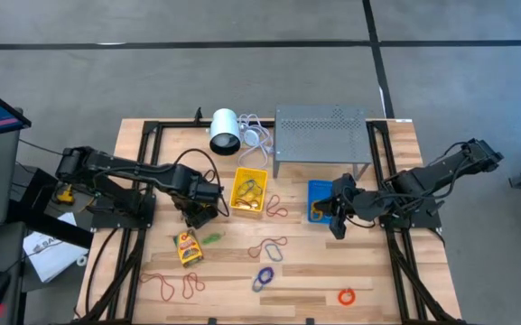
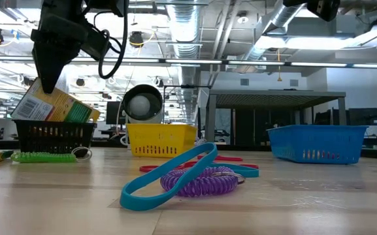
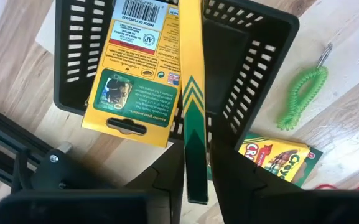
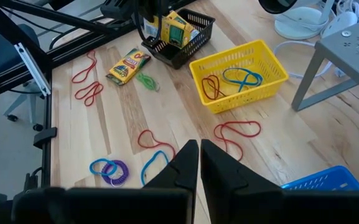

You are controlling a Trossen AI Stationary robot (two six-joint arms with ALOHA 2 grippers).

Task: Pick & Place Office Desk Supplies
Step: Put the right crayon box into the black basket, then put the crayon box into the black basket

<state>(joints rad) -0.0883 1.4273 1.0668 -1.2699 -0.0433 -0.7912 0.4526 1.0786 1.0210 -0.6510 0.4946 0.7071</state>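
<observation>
Left gripper [image 3: 195,158]: above the black bin [image 3: 254,37], fingers loosely around the edge of a yellow-and-green packet [image 3: 191,118] standing in it.
Second packet [image 3: 132,68]: leaning inside the same bin.
Right gripper [image 4: 199,163]: clenched, empty, beside the blue bin [image 1: 319,199].

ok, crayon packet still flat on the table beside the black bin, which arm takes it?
Left, probably. The left gripper hangs over the black bin, and the flat packet lies just beside that. The right gripper, shut, sits by the blue bin, across the table.
</observation>
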